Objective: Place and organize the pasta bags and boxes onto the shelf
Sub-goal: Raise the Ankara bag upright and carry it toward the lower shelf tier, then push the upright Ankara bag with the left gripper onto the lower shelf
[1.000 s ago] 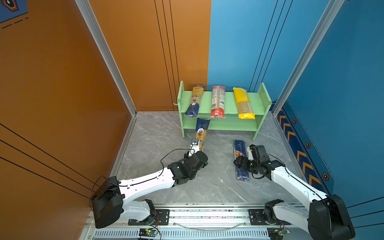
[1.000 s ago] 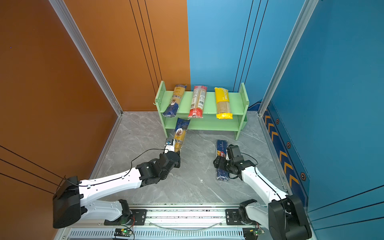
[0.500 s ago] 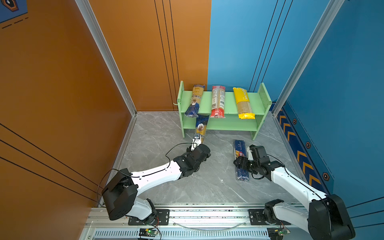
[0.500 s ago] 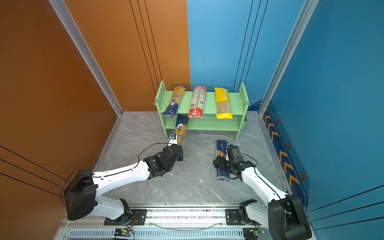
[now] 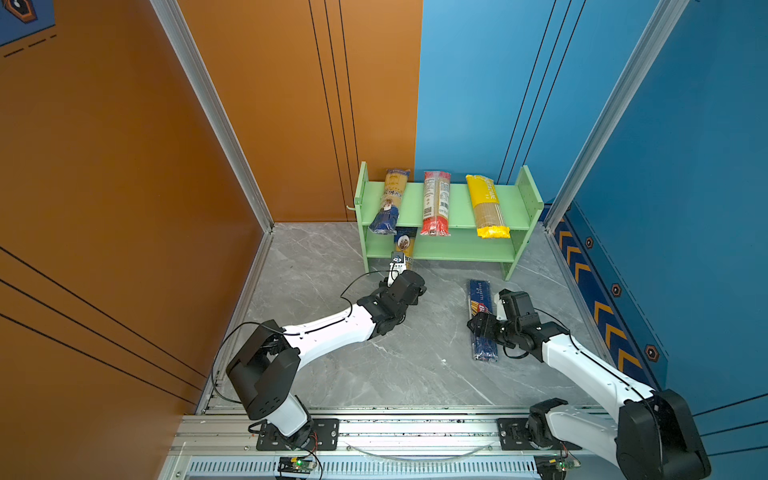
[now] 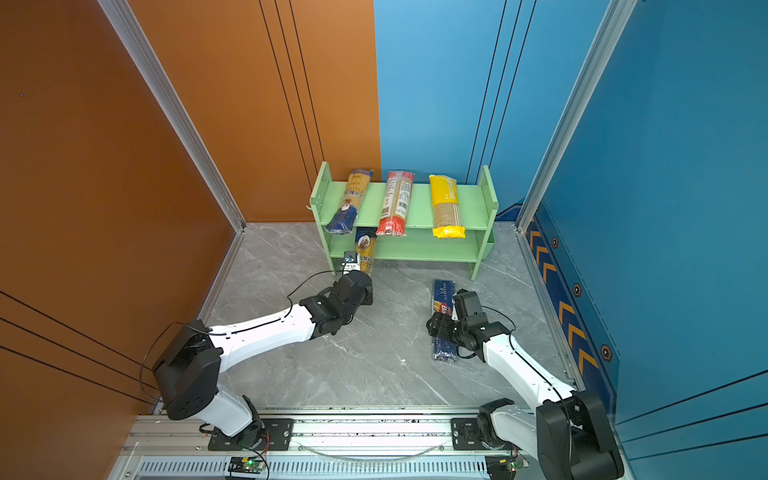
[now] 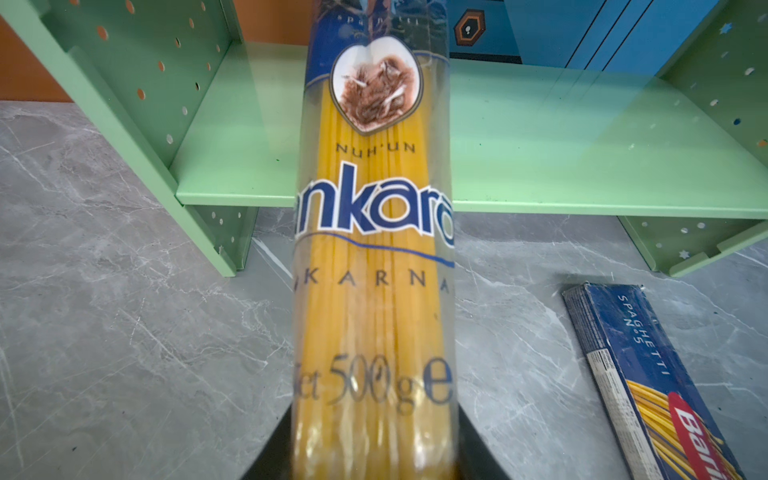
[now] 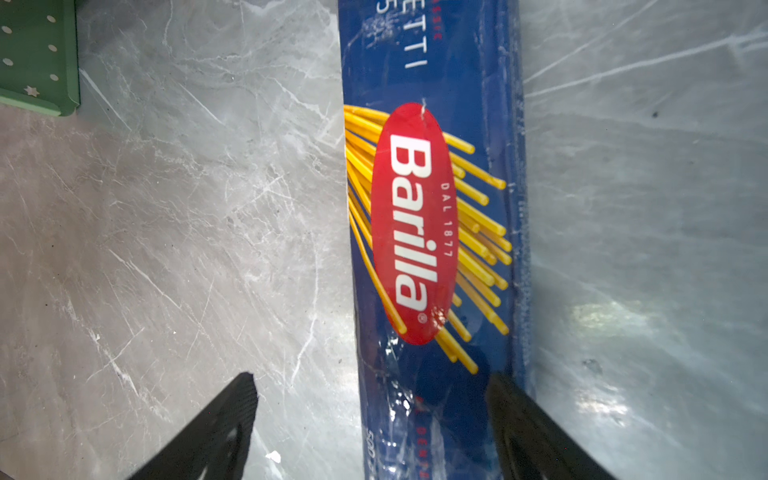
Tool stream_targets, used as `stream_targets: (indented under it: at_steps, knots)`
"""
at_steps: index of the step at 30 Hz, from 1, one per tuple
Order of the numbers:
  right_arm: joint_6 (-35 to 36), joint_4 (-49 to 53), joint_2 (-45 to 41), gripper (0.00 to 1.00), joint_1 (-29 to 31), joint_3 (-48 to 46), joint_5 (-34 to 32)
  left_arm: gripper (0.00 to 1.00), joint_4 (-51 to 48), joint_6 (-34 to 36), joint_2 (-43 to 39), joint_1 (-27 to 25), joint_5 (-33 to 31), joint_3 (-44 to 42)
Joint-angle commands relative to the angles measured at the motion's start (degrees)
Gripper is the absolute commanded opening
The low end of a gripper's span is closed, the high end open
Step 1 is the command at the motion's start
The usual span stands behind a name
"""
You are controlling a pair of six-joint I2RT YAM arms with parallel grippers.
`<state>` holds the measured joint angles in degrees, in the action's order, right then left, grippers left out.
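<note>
While only one pack lies loose on the grey surface (image 5: 436, 357), you are well along but not done. The shelf (image 5: 459, 203) stands at the surface's back edge. Its upper tier carries three packs side by side, each overhanging the tier's front edge: the first ankara bag (image 5: 390, 199) at the left end, slightly askew, the red-ended clear bag (image 5: 436, 201) in the middle, and the yellow bag (image 5: 486, 208) to its right. That tier's right end is bare.

The second ankara bag (image 7: 374, 249) points into the lower tier near its left end. Its far end is over that tier, and its near end is pinched in your left gripper (image 5: 405, 272), which is closed narrowly on it.

The Barilla pack (image 8: 428, 208) lies flat on the surface before the shelf's right leg. Your right gripper (image 8: 371, 386) is spread wide astride it, not clamped.

By my reckoning three are shelved, the fourth is going in, and the fifth needs gripping; straightening may follow.
</note>
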<state>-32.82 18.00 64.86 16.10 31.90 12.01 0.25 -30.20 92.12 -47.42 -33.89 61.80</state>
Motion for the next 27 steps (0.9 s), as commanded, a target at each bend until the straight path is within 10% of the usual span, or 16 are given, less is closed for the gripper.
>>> stream_targets:
  at_steps: [1,27]
  knots:
    - [0.74,1.33,-1.22,0.84,-0.09,-0.44,1.08,0.0,8.15,0.88,0.06,0.81,-1.63,5.01]
    - [0.74,3.81,-5.41,0.84,-0.35,-0.57,0.21,0.0,9.73,2.56,6.74,4.94,1.87,13.46]
